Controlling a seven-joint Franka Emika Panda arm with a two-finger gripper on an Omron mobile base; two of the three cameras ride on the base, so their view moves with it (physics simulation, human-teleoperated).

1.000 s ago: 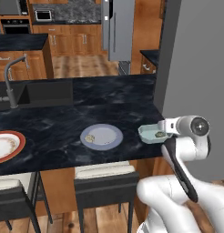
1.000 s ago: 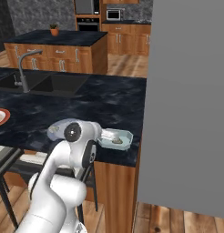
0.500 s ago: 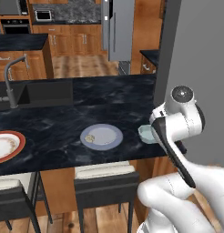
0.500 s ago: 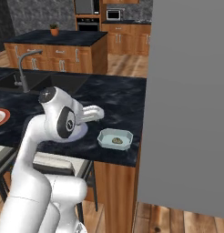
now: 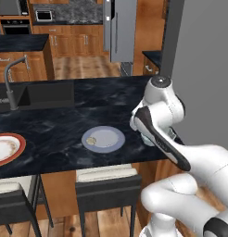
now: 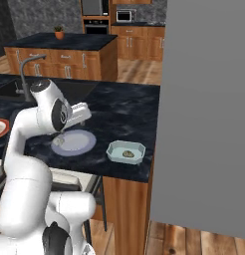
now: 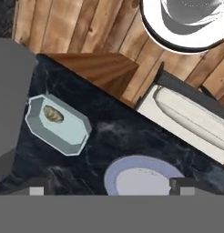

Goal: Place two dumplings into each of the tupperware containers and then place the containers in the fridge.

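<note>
In the left base view, the white arm is bending over the dark marbled counter (image 5: 65, 134), partly hiding the octagonal container. Left of that container a round, pale blue-grey plate (image 5: 103, 139) is holding one lumpy beige dumpling (image 5: 91, 140), while a red-rimmed plate (image 5: 7, 148) is sitting far left. In the right base view, the octagonal container (image 6: 126, 152) is lying near the counter's corner with a tan dumpling (image 6: 128, 154) inside, apparently one short of its pair; the gripper (image 6: 77, 115) is hanging above the round plate. In the hand view, the dark fingertips (image 7: 38, 185) are standing wide apart, gripping nothing, the translucent octagonal container resting up-left of them.
</note>
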